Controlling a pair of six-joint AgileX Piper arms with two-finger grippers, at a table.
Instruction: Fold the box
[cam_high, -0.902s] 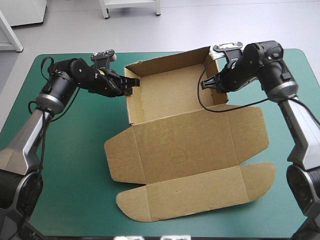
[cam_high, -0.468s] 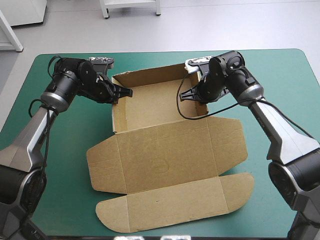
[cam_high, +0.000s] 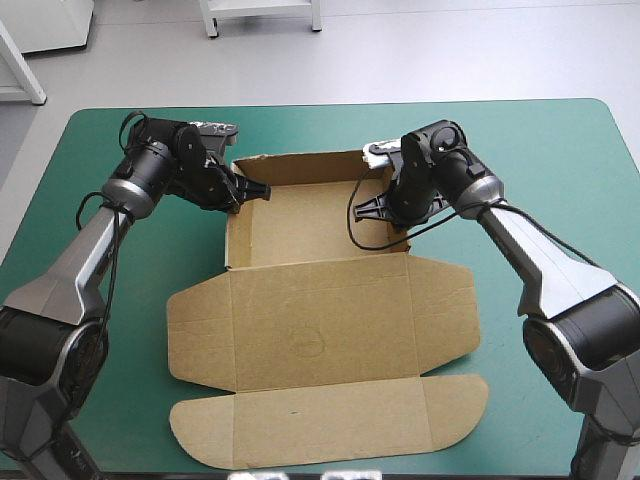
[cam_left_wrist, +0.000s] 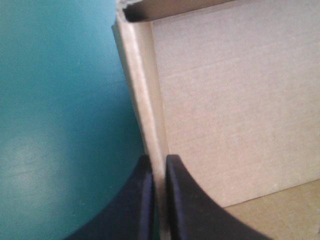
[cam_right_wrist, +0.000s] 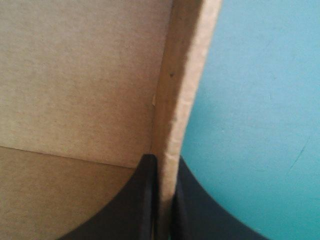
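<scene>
I see the brown box (cam_high: 320, 330) lying near the middle of the teal-green worktop (cam_high: 560, 160), opened out as a tray with its lid flat. The tray part sits on the far side, its low walls raised. The lid and a long flap with rounded ends spread flat toward the near edge. My left gripper (cam_high: 252, 192) comes in from the left and is pinched onto the tray's left wall (cam_left_wrist: 142, 90), toward its far corner. In the left wrist view the two black fingers are all but together with the board edge between them, one inside the tray and one outside over the worktop. My right gripper (cam_high: 372, 207) comes in from the right and is clamped the same way on the right wall (cam_right_wrist: 182, 75), about midway along it, a finger on each side of the board. The two grippers face each other across the tray's bare floor.
</scene>
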